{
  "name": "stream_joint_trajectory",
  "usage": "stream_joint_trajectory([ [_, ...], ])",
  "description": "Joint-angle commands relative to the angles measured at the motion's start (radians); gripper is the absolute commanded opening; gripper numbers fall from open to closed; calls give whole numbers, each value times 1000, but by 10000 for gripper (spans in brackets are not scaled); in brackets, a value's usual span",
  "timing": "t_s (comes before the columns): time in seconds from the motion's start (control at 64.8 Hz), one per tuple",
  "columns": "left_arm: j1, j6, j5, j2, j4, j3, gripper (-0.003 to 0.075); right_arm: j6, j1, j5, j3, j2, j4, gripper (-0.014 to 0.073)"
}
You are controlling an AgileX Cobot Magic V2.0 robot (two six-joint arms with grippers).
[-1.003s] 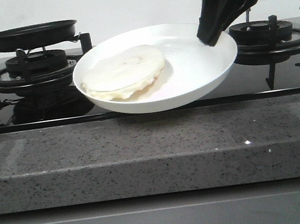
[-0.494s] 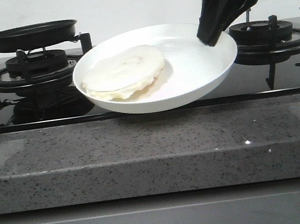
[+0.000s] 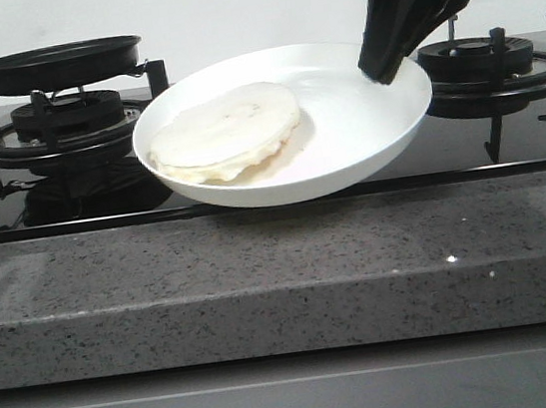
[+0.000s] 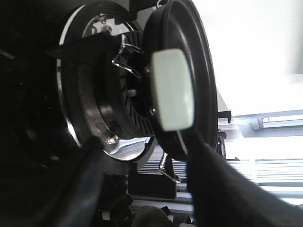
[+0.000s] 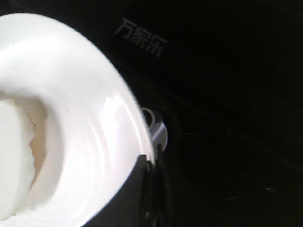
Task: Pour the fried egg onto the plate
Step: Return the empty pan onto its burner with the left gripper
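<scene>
The white plate (image 3: 366,141) hangs tilted above the hob between the burners, low side to the left. My right gripper (image 3: 381,69) is shut on its right rim, and its dark fingers (image 5: 137,189) pinch the plate's edge (image 5: 85,142). The fried egg (image 3: 225,130) lies pale side up in the plate's left half, and its edge (image 5: 12,156) also shows in the right wrist view. The black frying pan (image 3: 55,64) rests on the left burner. My left gripper (image 4: 144,142) is open, with the pan's pale handle end (image 4: 173,90) just beyond its tips, untouched.
The left burner grate (image 3: 60,116) carries the pan, and the right burner (image 3: 491,60) stands behind the right gripper. A speckled grey counter edge (image 3: 281,263) runs along the front. A metal knob (image 5: 154,125) sits on the black glass hob under the plate's rim.
At the left edge of the front view, the left arm's dark tip has slipped out of sight. Plate, egg, pan and right gripper have not moved.
</scene>
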Motion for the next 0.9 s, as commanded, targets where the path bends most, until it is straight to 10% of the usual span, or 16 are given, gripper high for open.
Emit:
stream_joint_trajectory([
  [0.0, 1, -5, 99, -65, -60, -27, 230, -4, -1, -33, -25, -48, 31, -60],
  [0.216, 1, -27, 99, -77, -52, -27, -18, -4, -1, -33, -25, -48, 31, -60],
  [0.617, -5, -31, 23, -184, 75, -27, -20, -4, -1, -33, -25, -48, 31, -60],
  [0.88, -140, -210, -253, -411, 569, -27, -20, -4, -1, -33, -25, -48, 31, -60],
])
